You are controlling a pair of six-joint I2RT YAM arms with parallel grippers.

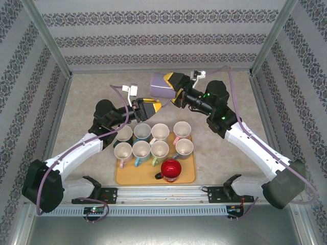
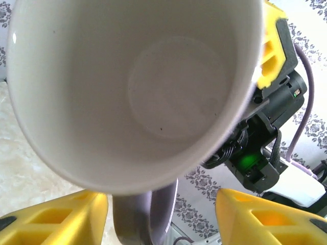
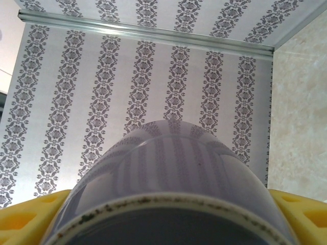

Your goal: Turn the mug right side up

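A lavender mug (image 1: 161, 85) is held in the air over the back of the table, tilted on its side, with my right gripper (image 1: 175, 84) shut on its body. The right wrist view has the mug's wall (image 3: 173, 163) between the yellow fingers (image 3: 23, 219). In the left wrist view I look straight into its white inside (image 2: 133, 92), and its handle (image 2: 145, 214) hangs between the fingers of my left gripper (image 2: 161, 218). The handle lies close to the left finger (image 2: 56, 219), with a gap to the other finger (image 2: 265, 219). The left gripper (image 1: 152, 106) is open just below the mug.
An orange tray (image 1: 188, 176) lies near the front edge with several upright mugs (image 1: 159, 131) and a red mug (image 1: 171, 170) at its front. Patterned walls close in the table on three sides.
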